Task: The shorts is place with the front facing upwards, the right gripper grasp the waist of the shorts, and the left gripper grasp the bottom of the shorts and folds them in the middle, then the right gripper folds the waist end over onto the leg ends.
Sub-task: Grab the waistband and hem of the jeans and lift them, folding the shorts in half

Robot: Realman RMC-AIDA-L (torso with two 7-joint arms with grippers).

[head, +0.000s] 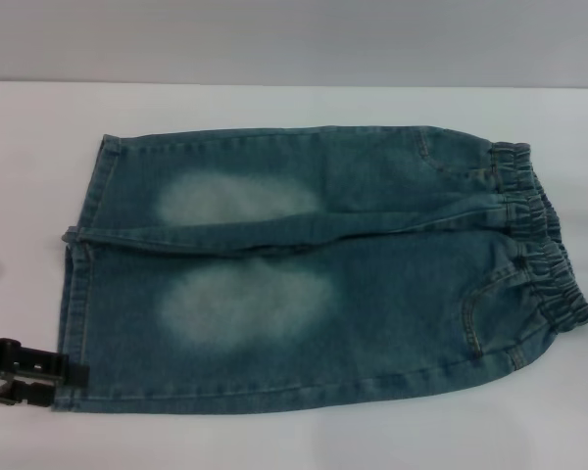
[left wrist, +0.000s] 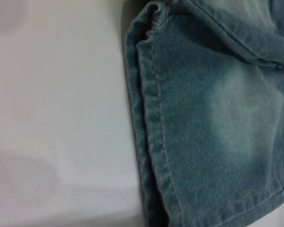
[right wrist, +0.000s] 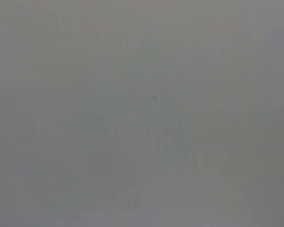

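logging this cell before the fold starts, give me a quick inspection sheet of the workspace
surface: white table, bare around the garment
job's things: denim shorts lying flat, unfolded, waistband toward the robot's right, leg hems toward its left
clutter: nothing seen
grippers: left gripper at the near hem corner; right gripper not in view
cables: nothing seen
surroundings: plain pale wall behind the table

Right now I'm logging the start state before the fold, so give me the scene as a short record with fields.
garment: denim shorts, spread flat, front up, unfolded
surface: white table
waistband: elastic waist on the robot's right
leg ends: hems on the robot's left
left gripper: at the near leg hem's corner
right gripper: not in view
fold progress: none yet
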